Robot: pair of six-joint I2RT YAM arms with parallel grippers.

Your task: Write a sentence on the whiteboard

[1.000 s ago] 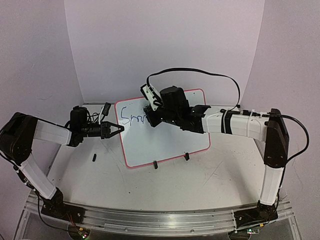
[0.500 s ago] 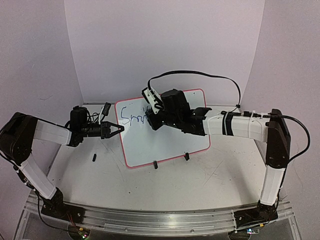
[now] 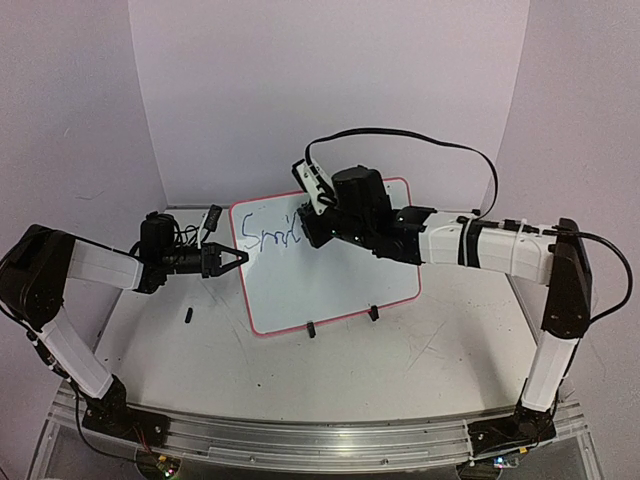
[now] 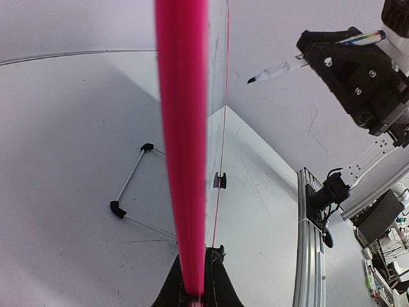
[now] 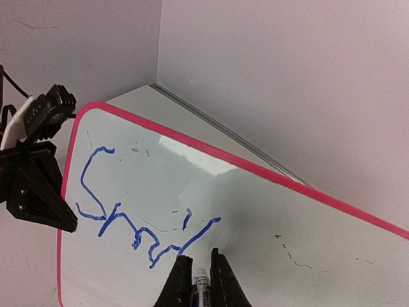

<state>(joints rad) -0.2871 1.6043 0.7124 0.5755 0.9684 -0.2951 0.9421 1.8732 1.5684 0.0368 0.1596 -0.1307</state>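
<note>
Right claw (image 5: 202,286), pen (image 4: 276,69) rightward; whiteboard (image 3: 330,285) upright, landscape

The only writing I can read stands on the whiteboard (image 5: 275,220). It is blue handwritten letters (image 5: 144,224) across the upper left of its white face, roughly "Spri" with the i dotted. After them comes one long slanted stroke that I cannot settle as a letter.

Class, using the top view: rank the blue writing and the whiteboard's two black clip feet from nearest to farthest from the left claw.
1. Blue writing, upper left of the whiteboard, just beside the left claw.
2. Left clip foot, under the bottom edge.
3. Right clip foot, farther along that edge.
</note>
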